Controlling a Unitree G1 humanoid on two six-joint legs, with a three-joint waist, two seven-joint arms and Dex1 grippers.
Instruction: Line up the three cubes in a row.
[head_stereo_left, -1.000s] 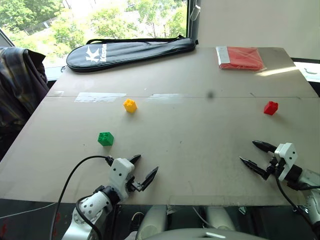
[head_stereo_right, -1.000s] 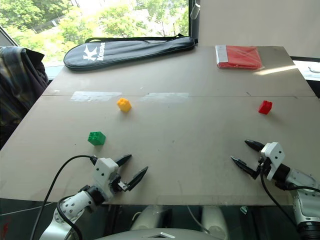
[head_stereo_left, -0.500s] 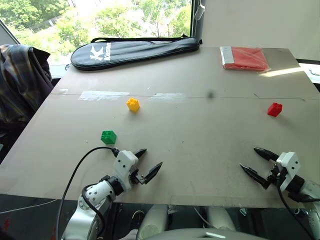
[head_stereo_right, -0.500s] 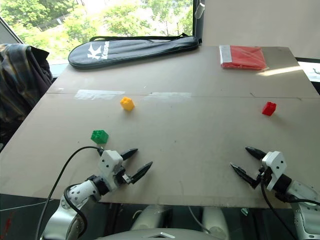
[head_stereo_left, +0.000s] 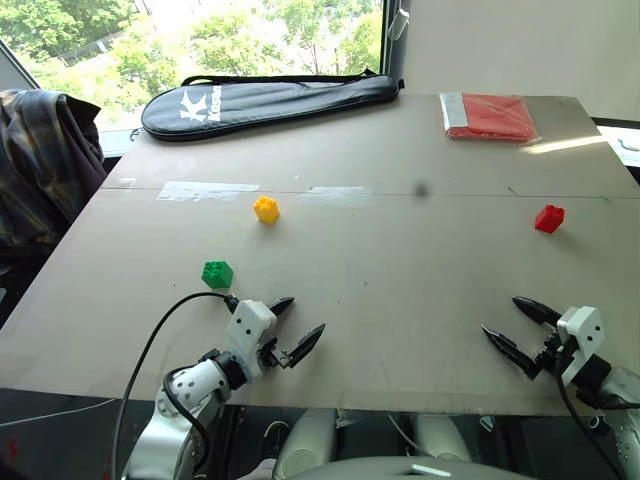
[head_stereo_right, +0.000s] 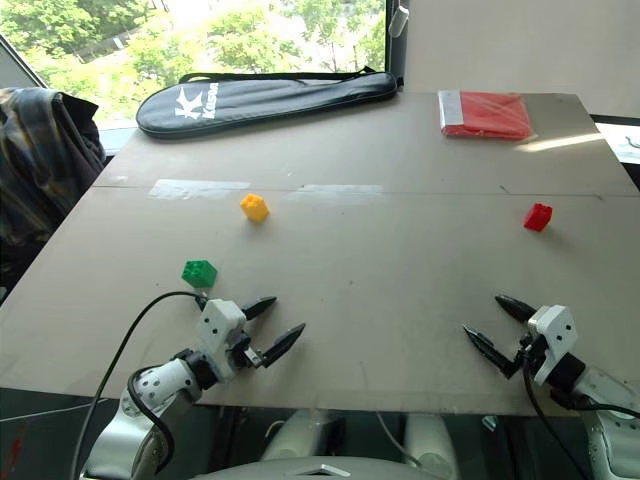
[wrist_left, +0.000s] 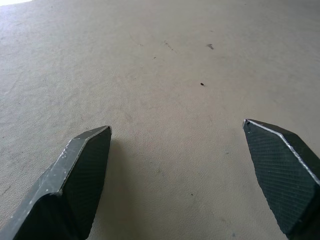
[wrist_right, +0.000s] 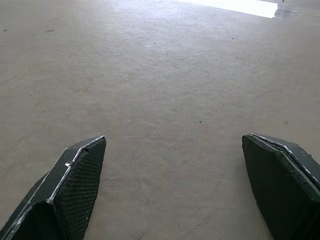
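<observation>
From the left eye view, the grey counter (head_stereo_left: 400, 260) carries the three cubes scattered, not in a row: the yellow cube (head_stereo_left: 265, 209) sits left of centre just below a strip of pale tape (head_stereo_left: 208, 190), the green cube (head_stereo_left: 217, 273) lies nearer and further left, and the red cube (head_stereo_left: 549, 218) rests well apart from both on the right side. Along the far edge lie a black racket bag (head_stereo_left: 268, 100) on the left and a flat red packet (head_stereo_left: 488, 116) on the right, and a plaid garment (head_stereo_left: 40, 165) hangs beside the counter's left edge. The left gripper (head_stereo_left: 296, 327) sits low over the near edge, just below and right of the green cube, its jaws spread apart and holding nothing, with a black cable (head_stereo_left: 165, 335) looping from it. The right gripper (head_stereo_left: 518, 329) hovers over the near right corner, jaws likewise wide apart and empty, well short of the red cube. The right eye view gives the same layout, with the green cube close to the left gripper's upper finger but not touching it. In the left wrist view, two black textured fingertips (wrist_left: 85, 165) stand wide apart over bare counter. The right wrist view shows the same: two fingertips (wrist_right: 80, 172) spread wide over bare counter, with a bright patch of sunlight (wrist_right: 235, 5) far ahead.
</observation>
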